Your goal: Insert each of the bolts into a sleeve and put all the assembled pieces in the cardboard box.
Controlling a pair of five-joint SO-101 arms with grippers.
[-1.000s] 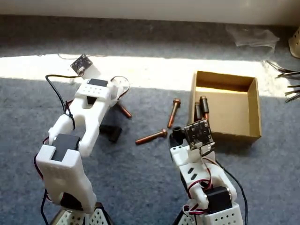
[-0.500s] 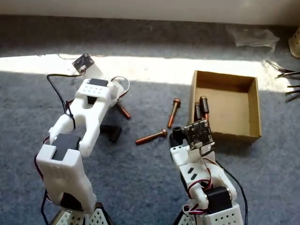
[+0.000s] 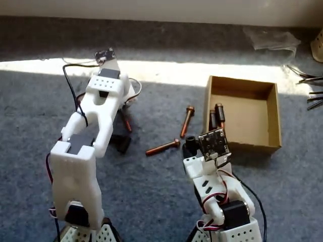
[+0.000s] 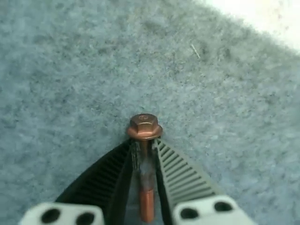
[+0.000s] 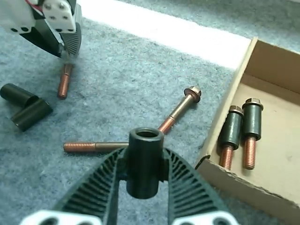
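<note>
Over the table's (image 3: pixel 151 201) middle, left gripper (image 4: pixel 145 144) clamps a bolt (image 4: pixel 144 127), right gripper (image 5: pixel 145 154) clamps a sleeve (image 5: pixel 146 168) upright; slight tilt could jam bolt at the bore.

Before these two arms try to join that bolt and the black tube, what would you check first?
1. The left gripper is shut on the bolt: ok, its head pokes out past the tips.
2. The right gripper is shut on the sleeve, open end clear: ok.
3. Bolt lined up with the sleeve's hole: not ok, the grippers are well apart.
4. Bolt's threaded end free to enter: ok, it sticks out clear of the fingers.
5. The cardboard box has room: ok, two assembled pieces lie by one wall.
</note>
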